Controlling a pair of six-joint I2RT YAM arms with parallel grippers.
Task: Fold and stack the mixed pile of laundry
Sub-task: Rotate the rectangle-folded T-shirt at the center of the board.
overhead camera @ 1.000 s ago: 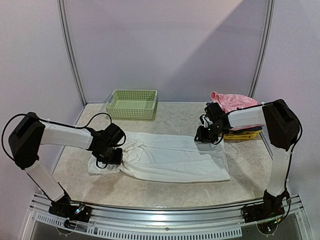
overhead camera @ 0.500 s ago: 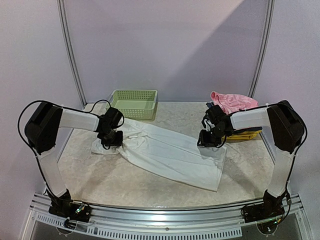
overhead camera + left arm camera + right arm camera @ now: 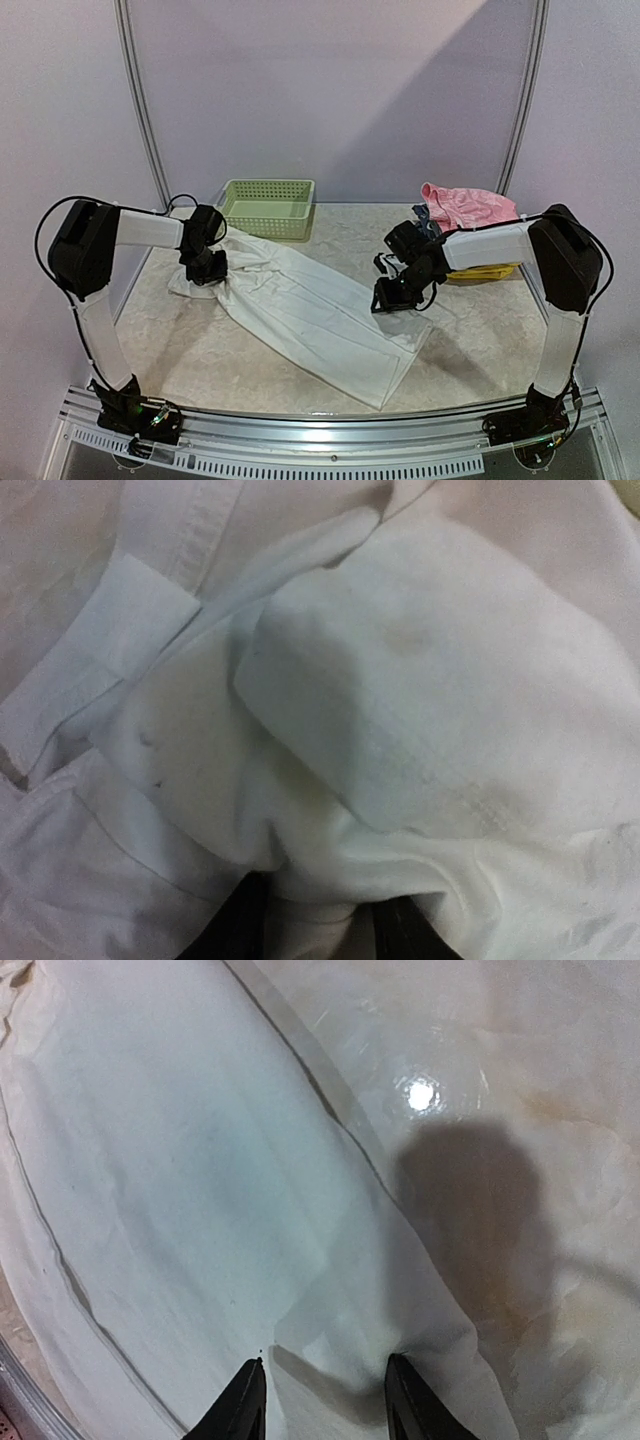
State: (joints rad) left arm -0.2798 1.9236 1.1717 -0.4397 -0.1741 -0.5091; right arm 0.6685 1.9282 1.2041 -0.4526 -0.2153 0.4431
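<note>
The large white garment (image 3: 310, 320) lies diagonally across the table, from back left to front right. My left gripper (image 3: 205, 268) is part open at its bunched back-left end, near the basket. In the left wrist view, white cloth (image 3: 400, 700) fills the frame, and a fold of it is gathered between the dark fingers (image 3: 225, 935) of the left gripper (image 3: 310, 920). My right gripper (image 3: 390, 298) is part open over the garment's right edge. There the white cloth (image 3: 200, 1180) lies between the fingertips of the right gripper (image 3: 322, 1385). The pink piece (image 3: 465, 205) lies at the back right.
A pale green lattice basket (image 3: 265, 207) stands at the back, left of centre. Folded dark blue and yellow clothes (image 3: 485, 270) sit under the pink piece, behind the right arm. A metal rail (image 3: 330, 440) runs along the table's near edge. Bare marbled tabletop (image 3: 190, 350) shows in front of the garment.
The left gripper has carried the bunched end back and left towards the basket. The right gripper has moved left and nearer. The white garment has swung from lying crosswise to lying diagonally.
</note>
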